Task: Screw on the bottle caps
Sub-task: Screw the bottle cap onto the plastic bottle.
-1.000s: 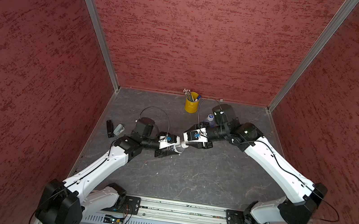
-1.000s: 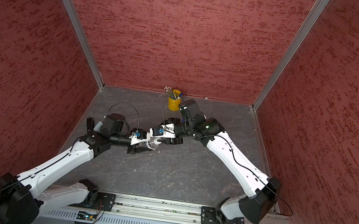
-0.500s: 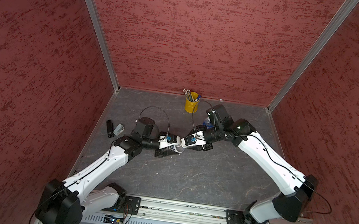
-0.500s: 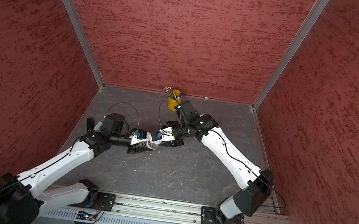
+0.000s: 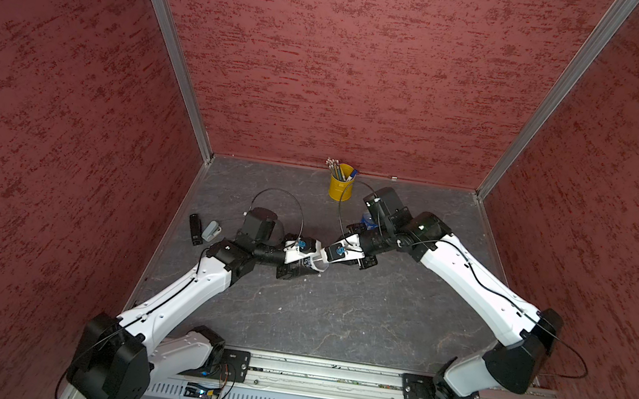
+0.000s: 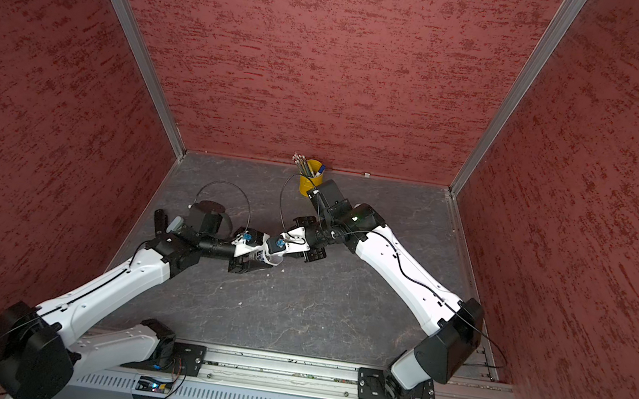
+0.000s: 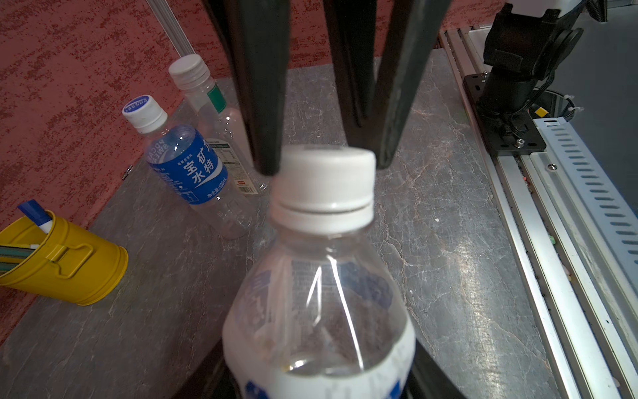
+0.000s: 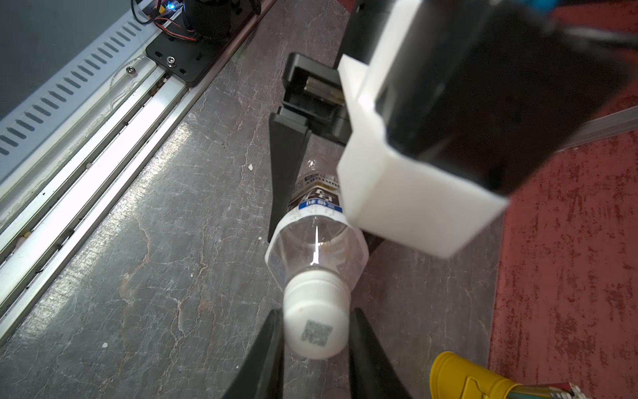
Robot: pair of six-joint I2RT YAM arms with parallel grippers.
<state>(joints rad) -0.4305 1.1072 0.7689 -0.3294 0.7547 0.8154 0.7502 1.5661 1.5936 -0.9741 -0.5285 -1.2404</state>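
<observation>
Two robot arms meet over the middle of a grey, stone-patterned tabletop (image 5: 335,320) between red walls (image 5: 368,68). The left end effector (image 8: 322,241) clamps the white-labelled bottle (image 7: 317,311) by its labelled body. It holds the bottle above the tabletop with the neck pointing at the right arm (image 5: 478,288).

The right end effector (image 8: 316,311) faces it head-on, its two dark fingers (image 7: 266,138) closed against opposite sides of the small white cap (image 8: 316,331). The cap sits on the bottle's neck and bears a dark square mark on its top.

Behind the right arm's wrist, the blue-labelled bottle (image 7: 193,165) and the clear bottle (image 7: 217,117) with a green neck band stand just beside each other on the tabletop. The first wears a blue-and-white cap (image 7: 143,110), the second a plain white cap (image 7: 188,67). A yellow cup (image 5: 340,188) of pencils (image 5: 334,167) stands near them by the back wall.

A small black object (image 5: 193,228) and a grey object (image 5: 211,230) lie beside each other near the left wall, well apart from the bottles. Both arms' bases are bolted to a metal rail (image 5: 328,378) along the front edge.
</observation>
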